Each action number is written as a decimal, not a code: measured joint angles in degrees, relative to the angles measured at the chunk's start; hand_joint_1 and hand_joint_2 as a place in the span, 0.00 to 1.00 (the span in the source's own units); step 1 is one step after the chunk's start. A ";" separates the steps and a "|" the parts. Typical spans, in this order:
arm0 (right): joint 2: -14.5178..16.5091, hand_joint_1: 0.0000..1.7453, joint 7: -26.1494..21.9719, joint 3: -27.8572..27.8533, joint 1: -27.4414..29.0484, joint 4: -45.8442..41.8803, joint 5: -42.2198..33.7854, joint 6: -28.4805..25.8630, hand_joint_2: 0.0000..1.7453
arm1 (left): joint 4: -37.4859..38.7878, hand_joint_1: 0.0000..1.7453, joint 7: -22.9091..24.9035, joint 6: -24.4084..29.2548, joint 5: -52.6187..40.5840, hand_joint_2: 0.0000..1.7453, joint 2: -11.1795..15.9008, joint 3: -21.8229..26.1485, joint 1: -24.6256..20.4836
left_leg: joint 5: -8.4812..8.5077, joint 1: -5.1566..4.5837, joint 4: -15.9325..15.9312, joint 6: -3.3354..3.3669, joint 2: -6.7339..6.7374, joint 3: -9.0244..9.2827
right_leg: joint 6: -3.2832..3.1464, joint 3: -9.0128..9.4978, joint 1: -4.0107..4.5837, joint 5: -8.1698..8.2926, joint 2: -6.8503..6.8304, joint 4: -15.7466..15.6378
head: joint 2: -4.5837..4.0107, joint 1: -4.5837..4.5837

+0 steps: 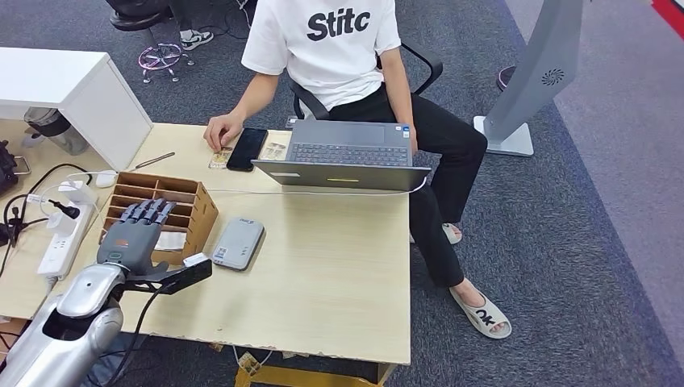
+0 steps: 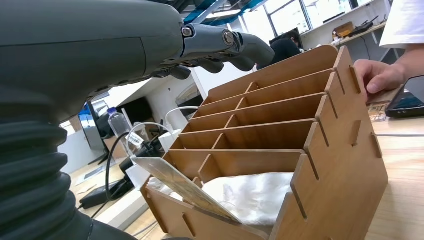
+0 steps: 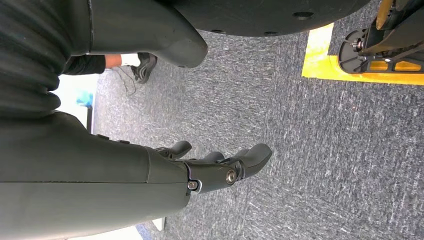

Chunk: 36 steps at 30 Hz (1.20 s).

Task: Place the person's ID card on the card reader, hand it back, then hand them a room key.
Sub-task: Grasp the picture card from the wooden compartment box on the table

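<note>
Two hands, one over the desk, one hanging at the carpet.
power strip [image 1: 63, 235]: white, just left of the left hand, cables plugged in; a dark cable loops off further left.
white box [image 1: 72, 93]: large, at the far left of the desk, well beyond the hand.
left hand [image 1: 135, 232]: palm down over the near end of the wooden organizer [image 1: 190, 211], fingers stretched forward and slightly apart, nothing held. In the left wrist view the fingers [image 2: 220, 44] hover above the slots, no contact visible.
organizer contents: left wrist view shows a flat card [image 2: 182, 186] leaning tilted in the nearest slot, white crumpled material [image 2: 250, 195] behind it in the same slot. Cannot tell if the card is a room key.
wrist camera bracket [image 1: 179, 276]: black, sticks out to the right of the left forearm, over the desk near the card reader.
card reader [image 1: 237, 243]: grey flat unit lying just right of the organizer, close right of the hand, top bare.
pen [image 1: 155, 160]: lying beyond the organizer.
person's hand [image 1: 222, 131]: at the desk's far edge, well ahead of the left hand, resting on small cards [image 1: 219, 156]; too small to tell which is the ID card.
phone [image 1: 246, 148]: black, just right of the person's hand, more small cards [image 1: 273, 150] beside it.
laptop [image 1: 348, 156]: open, far right of the organizer, in front of the seated person [image 1: 339, 56].
right hand [image 3: 220, 167]: hanging over grey carpet [image 3: 320, 150], fingers loosely curved and apart, holding nothing.
</note>
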 joint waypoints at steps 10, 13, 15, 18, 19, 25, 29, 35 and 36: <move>0.04 0.00 0.03 -0.56 0.01 0.00 0.37 -0.04 1.00 | 0.15 0.00 1.60 0.04 -0.92 1.00 0.87 -0.13 0.02 | 0.00 0.00 0.00 0.00 -0.01 -0.01 | 0.00 0.01 0.00 0.00 -0.01 0.00 | 0.01 0.00; 0.06 0.00 0.03 -0.68 0.01 0.00 0.49 -0.04 1.00 | 0.15 0.00 1.76 0.03 -0.97 1.00 1.16 -0.13 0.05 | 0.00 0.00 0.00 0.00 -0.01 -0.01 | 0.00 0.01 0.00 0.00 -0.01 0.00 | 0.02 -0.01; 0.07 0.00 0.03 -0.80 0.00 0.00 0.49 -0.04 1.00 | 0.15 0.00 1.76 0.03 -0.99 1.00 1.28 -0.13 0.06 | 0.00 0.00 0.00 0.00 -0.01 -0.01 | 0.00 0.01 0.00 0.00 -0.01 0.00 | 0.02 -0.01; 0.10 0.00 0.03 -0.94 0.00 0.00 0.50 -0.04 1.00 | 0.15 0.04 1.78 -0.01 -1.03 1.00 1.31 -0.13 0.08 | 0.00 0.00 0.00 0.00 -0.02 -0.01 | 0.00 0.01 0.00 0.00 -0.01 0.00 | 0.01 0.00; 0.12 0.00 0.03 -0.97 0.01 0.00 0.50 -0.04 1.00 | 0.15 0.11 1.79 -0.03 -1.06 1.00 1.31 -0.13 0.08 | 0.00 0.00 0.00 0.00 -0.01 -0.01 | 0.00 0.01 0.00 0.00 -0.01 0.00 | 0.01 0.00; 0.16 0.00 0.03 -1.12 0.00 0.00 0.59 -0.04 1.00 | 0.26 0.89 1.82 -0.23 -1.36 1.00 1.28 -0.14 0.08 | 0.00 0.00 0.00 0.00 -0.01 -0.01 | 0.00 0.01 0.00 0.00 -0.01 0.00 | 0.00 0.00; 0.17 0.00 0.03 -1.39 0.00 0.00 0.65 -0.05 1.00 | 0.63 0.98 1.82 -0.37 -1.58 1.00 1.27 -0.22 0.08 | 0.00 0.00 0.00 0.00 -0.01 -0.01 | 0.00 0.01 0.00 0.00 -0.01 0.00 | 0.00 0.01; 0.18 0.00 0.03 -1.55 0.01 0.00 0.79 -0.05 1.00 | 0.93 1.00 1.83 -0.66 -1.75 1.00 1.28 -0.35 0.09 | 0.00 0.00 0.00 0.00 -0.01 -0.01 | 0.00 0.01 0.00 0.00 -0.01 0.00 | 0.00 0.01; 0.19 0.00 0.03 -1.58 0.01 0.00 0.88 -0.05 1.00 | 0.93 1.00 1.83 -0.75 -1.77 1.00 1.28 -0.36 0.09 | 0.00 0.00 0.00 0.00 -0.01 -0.01 | 0.00 0.01 0.00 0.00 -0.01 0.00 | 0.00 0.00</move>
